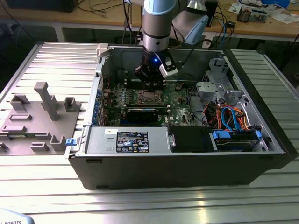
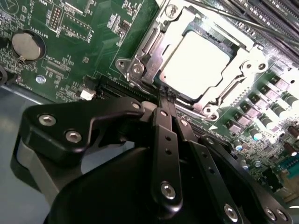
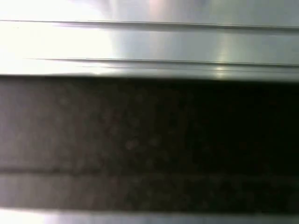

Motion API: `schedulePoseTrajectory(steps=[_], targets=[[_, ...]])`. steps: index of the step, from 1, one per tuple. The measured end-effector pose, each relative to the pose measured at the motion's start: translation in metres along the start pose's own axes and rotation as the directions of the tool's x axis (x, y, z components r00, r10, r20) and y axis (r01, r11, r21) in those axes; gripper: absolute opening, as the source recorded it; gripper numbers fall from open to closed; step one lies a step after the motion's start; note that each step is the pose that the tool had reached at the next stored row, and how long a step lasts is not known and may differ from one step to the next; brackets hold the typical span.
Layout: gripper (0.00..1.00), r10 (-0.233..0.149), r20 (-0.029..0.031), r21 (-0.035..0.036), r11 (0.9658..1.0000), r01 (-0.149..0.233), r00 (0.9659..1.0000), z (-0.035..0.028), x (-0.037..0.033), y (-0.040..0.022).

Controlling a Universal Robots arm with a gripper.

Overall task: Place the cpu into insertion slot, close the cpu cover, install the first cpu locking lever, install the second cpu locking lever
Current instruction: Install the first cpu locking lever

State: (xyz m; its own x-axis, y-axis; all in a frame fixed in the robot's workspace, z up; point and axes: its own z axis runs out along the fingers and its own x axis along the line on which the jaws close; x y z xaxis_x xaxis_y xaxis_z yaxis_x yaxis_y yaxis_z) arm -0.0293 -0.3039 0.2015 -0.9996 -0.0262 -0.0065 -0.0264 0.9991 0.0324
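Note:
The cpu [image 2: 196, 63], a flat square with a bright silver top, lies in the insertion slot [image 1: 150, 97] on the green motherboard [image 2: 70, 70]. The cpu cover [image 2: 245, 58], a silvery frame, lies flat around the chip. A thin metal locking lever [image 2: 148, 46] runs along one side of the frame; I cannot tell whether it is latched. My gripper [image 2: 166, 95] is shut, its two black fingers pressed together, with the tips at the socket's edge. In the exterior view the gripper [image 1: 150, 84] hangs inside the open computer case just above the socket.
Around the socket are a coin battery [image 2: 28, 45], rows of capacitors [image 2: 275, 107] and long card slots [image 2: 261, 18]. A grey power supply [image 1: 128, 140] and a drive bay with blue and orange cables [image 1: 231, 116] stand nearby. A grey fixture [image 1: 42, 107] stands outside the case.

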Motion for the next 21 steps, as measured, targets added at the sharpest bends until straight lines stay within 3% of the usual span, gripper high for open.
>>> schedulePoseTrajectory(steps=[6,21], targets=[[0.11,-0.01,-0.0002,-0.0002,0.9999,0.01,0.9999,-0.0026,-0.0005,0.0026],[0.11,-0.013,-0.002,0.0003,0.9999,0.013,0.9999,-0.0031,-0.0034,0.001]])
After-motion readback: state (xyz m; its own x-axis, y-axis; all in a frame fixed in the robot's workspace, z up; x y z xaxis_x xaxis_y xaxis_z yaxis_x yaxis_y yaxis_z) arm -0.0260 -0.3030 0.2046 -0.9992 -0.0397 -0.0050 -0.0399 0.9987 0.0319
